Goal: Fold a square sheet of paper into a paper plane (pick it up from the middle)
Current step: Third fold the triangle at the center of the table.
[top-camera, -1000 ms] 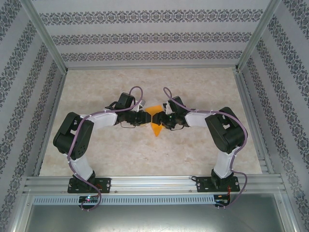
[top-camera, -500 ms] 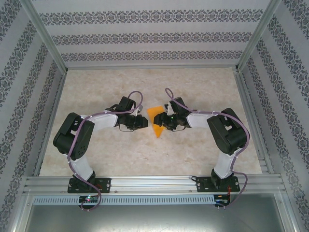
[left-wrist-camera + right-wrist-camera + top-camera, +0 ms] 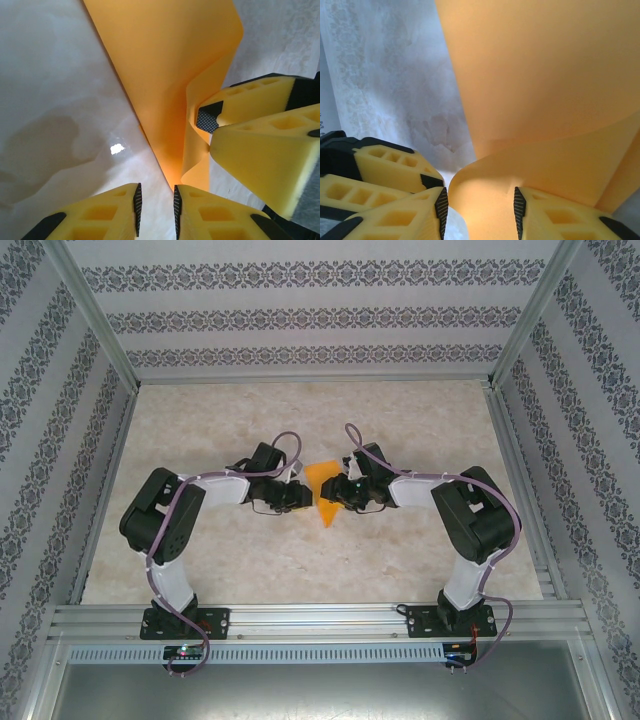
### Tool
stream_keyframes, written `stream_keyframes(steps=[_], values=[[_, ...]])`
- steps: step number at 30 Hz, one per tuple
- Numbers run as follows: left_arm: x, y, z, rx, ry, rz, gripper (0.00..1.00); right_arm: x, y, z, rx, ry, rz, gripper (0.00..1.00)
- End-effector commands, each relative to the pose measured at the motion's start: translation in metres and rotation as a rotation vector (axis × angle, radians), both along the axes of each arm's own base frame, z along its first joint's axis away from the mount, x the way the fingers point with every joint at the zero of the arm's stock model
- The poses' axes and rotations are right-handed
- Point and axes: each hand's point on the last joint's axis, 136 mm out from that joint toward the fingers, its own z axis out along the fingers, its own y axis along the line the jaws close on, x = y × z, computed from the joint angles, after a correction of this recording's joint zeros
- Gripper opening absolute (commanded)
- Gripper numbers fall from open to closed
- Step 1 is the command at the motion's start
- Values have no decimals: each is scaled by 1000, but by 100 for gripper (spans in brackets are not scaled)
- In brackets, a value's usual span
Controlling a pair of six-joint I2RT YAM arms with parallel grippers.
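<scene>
Currently: left gripper (image 3: 156,210) jaws narrowly parted, nothing between; paper (image 3: 165,75) tip just ahead of gap. Right gripper (image 3: 479,210) jaws apart, astride curled paper flap.

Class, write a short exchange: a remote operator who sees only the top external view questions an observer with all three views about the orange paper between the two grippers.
Operator: Does the orange paper lie flat?
Observer: No. In the right wrist view the orange paper curves up between the right gripper's parted jaws.
Operator: And the left gripper?
Observer: In its wrist view the left gripper's jaws stand narrowly apart, bare table showing between them; the paper's crease ends just ahead.
</scene>
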Motion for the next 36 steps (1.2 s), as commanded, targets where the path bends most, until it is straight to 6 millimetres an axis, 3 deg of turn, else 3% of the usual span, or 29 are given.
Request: stream_keyframes(steps=[1,10,21,36], values=[[7,-16,10,-54,-25,-16,28,1,1,8,25,-13,4,38],[13,-23,15,-86,-35,-15,28,-2,-4,5,4,-9,5,28],[15,-27,10,-97,-19,-13,37,-1,-4,2,-3,-9,6,14],[27,-31,23,-149,-43,22,44,-4,-9,-8,-25,5,11,4]])
